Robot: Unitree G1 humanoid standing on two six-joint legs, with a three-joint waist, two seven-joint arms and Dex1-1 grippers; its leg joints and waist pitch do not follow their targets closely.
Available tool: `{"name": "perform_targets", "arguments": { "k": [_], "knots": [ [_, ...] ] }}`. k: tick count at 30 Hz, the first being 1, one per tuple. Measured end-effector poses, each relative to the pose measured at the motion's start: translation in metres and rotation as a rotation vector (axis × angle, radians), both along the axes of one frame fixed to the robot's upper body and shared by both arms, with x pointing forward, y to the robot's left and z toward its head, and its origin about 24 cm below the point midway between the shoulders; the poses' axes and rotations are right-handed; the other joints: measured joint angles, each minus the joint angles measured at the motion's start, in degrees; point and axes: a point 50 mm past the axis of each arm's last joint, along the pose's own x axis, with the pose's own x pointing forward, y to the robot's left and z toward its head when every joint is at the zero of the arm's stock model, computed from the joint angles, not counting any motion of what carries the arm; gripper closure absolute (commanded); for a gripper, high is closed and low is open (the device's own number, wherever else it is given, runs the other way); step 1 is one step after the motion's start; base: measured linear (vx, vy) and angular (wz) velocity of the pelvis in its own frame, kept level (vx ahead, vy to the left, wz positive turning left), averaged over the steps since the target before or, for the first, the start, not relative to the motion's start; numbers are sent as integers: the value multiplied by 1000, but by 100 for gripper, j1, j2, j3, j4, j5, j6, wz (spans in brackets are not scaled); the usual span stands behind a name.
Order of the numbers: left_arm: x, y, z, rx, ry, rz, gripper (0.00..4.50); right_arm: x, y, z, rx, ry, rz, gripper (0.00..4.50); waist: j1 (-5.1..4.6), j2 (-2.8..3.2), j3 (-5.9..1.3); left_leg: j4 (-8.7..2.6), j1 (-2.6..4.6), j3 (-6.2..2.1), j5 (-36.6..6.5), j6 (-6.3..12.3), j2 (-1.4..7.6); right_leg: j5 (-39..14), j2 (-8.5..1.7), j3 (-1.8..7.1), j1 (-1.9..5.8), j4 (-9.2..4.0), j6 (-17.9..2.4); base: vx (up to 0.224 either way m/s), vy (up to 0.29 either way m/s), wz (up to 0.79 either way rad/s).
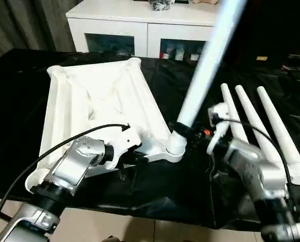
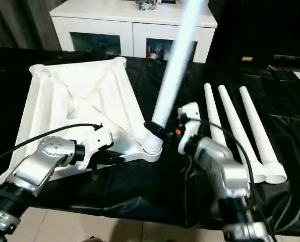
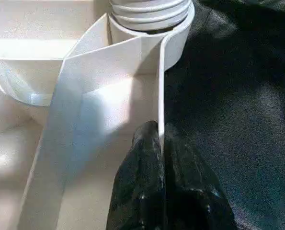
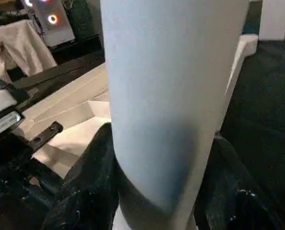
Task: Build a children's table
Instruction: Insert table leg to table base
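Tabletop (image 1: 97,96) lies upside down on black-covered table (image 1: 18,75), ribs up, long axis running away from robot. Left pincer (image 3: 160,139) closed, nipping thin rim wall by near corner socket (image 1: 174,148). Leg (image 1: 205,65) stands in that socket, leaning up and away to right; right pincer (image 1: 186,130) clamps its lower end. Three spare legs (image 1: 263,126) lie side by side at right, flared ends nearest robot
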Motion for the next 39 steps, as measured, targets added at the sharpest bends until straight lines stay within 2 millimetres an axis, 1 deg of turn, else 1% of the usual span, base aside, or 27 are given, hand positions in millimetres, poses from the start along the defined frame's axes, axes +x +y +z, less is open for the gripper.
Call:
{"name": "perform_targets", "arguments": {
  "k": [6,12,16,19,23,27,29,32,35,39],
  "knots": [
    [1,0,-1,-5,1,-1,450,-7,2,-1,-20,-48,-21,266,-1,41,2,-4,-1,0,0,0,0,-5,0,0,4,-3,9,0,0,0],
    [2,2,-1,-4,1,4,450,-8,7,-1,-79,-71,6,266,-27,43,4,-7,2,-1,0,0,0,-9,0,0,2,-4,15,0,0,0],
    [2,2,-1,-2,0,3,450,-8,12,1,-161,-90,53,266,-29,28,-1,-8,2,-2,0,0,1,-12,0,1,2,-6,19,0,0,0],
    [2,3,-1,4,-2,4,450,-4,15,3,-195,-95,85,266,-43,-27,-9,-17,4,-1,0,0,1,-13,1,2,0,-8,22,0,0,0],
    [2,7,-1,8,-2,15,450,3,18,5,-213,-70,118,266,-99,-58,-9,-17,5,-1,0,0,0,-17,1,3,-5,-12,28,0,0,0],
    [2,9,0,11,-2,23,450,7,19,6,-219,-54,134,266,-146,-76,-3,-18,4,-2,0,0,-1,-18,1,2,-6,-24,30,0,0,0],
    [2,10,0,12,-3,33,450,11,20,7,-223,-45,146,266,-167,-82,-3,-18,3,-2,0,0,-1,-18,1,1,-9,-34,30,0,0,0],
    [2,10,0,13,-5,36,450,12,20,7,-224,-42,148,266,-168,-83,-3,-20,3,-2,0,0,-1,-18,1,0,-11,-55,30,0,0,0],
    [2,10,0,13,-6,38,450,11,20,7,-223,-44,145,266,-165,-77,-6,-59,4,0,0,0,-8,-18,1,0,-7,-105,30,0,0,0],
    [3,11,-1,13,-8,52,450,13,21,6,-216,-45,120,266,-170,-76,-7,-69,12,2,0,0,-10,-17,1,2,-5,-110,29,0,0,0]
  ]
}}
